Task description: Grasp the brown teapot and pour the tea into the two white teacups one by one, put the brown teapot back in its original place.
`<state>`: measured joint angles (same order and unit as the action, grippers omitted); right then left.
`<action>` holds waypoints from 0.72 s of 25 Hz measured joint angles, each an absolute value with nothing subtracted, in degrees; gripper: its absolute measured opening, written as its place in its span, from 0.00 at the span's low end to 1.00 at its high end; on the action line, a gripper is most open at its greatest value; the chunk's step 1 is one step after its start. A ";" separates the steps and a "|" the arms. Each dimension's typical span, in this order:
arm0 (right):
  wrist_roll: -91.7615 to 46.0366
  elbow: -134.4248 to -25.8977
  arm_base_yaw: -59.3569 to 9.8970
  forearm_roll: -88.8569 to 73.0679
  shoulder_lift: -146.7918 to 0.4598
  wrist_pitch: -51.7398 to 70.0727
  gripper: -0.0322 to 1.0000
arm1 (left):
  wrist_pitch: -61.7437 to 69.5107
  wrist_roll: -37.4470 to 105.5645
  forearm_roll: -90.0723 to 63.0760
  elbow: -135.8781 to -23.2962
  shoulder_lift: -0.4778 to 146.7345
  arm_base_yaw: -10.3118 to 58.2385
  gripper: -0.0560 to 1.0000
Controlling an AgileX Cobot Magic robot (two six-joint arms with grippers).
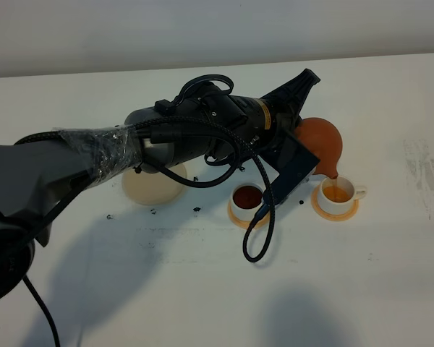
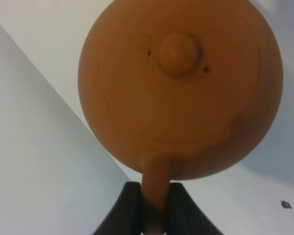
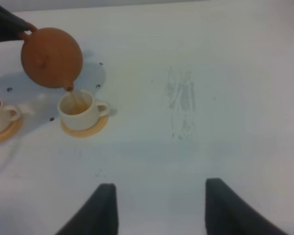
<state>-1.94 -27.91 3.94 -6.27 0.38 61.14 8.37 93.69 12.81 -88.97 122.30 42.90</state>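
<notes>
- White table (image 1: 202, 289), pale wall (image 1: 130, 29) behind.
- Left gripper (image 2: 154, 190)?
- Pressed tight on the thin handle of the brown teapot (image 2: 181, 88), one dark finger on each side.
- And the teapot?
- Up in the air, tipped over, spout down, right above the right teacup (image 1: 338, 192). Thin stream of tea (image 3: 76, 100) dropping into that cup. Light tea inside.
- Left teacup (image 1: 247, 197)?
- Near the other cup, full of dark tea. A small orange coaster (image 1: 334, 212) under the right one, another (image 1: 235, 219) under the left one.
- Cream saucer (image 1: 153, 188)?
- Further left on the table, partly hidden behind the black arm (image 1: 166, 137).
- Anything else down there?
- Little black specks (image 1: 197, 210) near the saucer and cups.
- Right gripper (image 3: 160, 188)?
- Fingers spread wide, high over the table, well apart from both cups and the teapot.
</notes>
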 joint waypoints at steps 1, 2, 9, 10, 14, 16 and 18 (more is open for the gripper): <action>-1.94 -27.91 3.94 -6.27 0.38 61.14 0.44 | 8.24 93.69 12.81 -88.97 122.30 42.90 0.16; -1.94 -27.91 3.94 -6.27 0.38 61.14 0.44 | 8.06 93.69 12.81 -88.97 122.30 42.90 0.16; -1.94 -27.91 3.94 -6.27 0.38 61.14 0.44 | 7.00 93.75 14.60 -88.97 122.30 42.90 0.16; -1.94 -27.91 3.94 -6.27 0.38 61.14 0.44 | 7.00 93.80 14.89 -88.97 122.30 42.90 0.16; -1.94 -27.91 3.94 -6.27 0.38 61.14 0.44 | 6.59 93.86 16.10 -88.97 122.30 42.90 0.16; -1.94 -27.91 3.94 -6.27 0.38 61.14 0.44 | 6.40 93.86 16.83 -88.97 122.30 42.90 0.16; -1.94 -27.91 3.94 -6.27 0.38 61.14 0.44 | 6.23 93.86 17.22 -88.97 122.30 42.90 0.16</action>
<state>-1.94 -27.91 3.94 -6.27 0.38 61.14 6.23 93.86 17.22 -88.97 122.30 42.90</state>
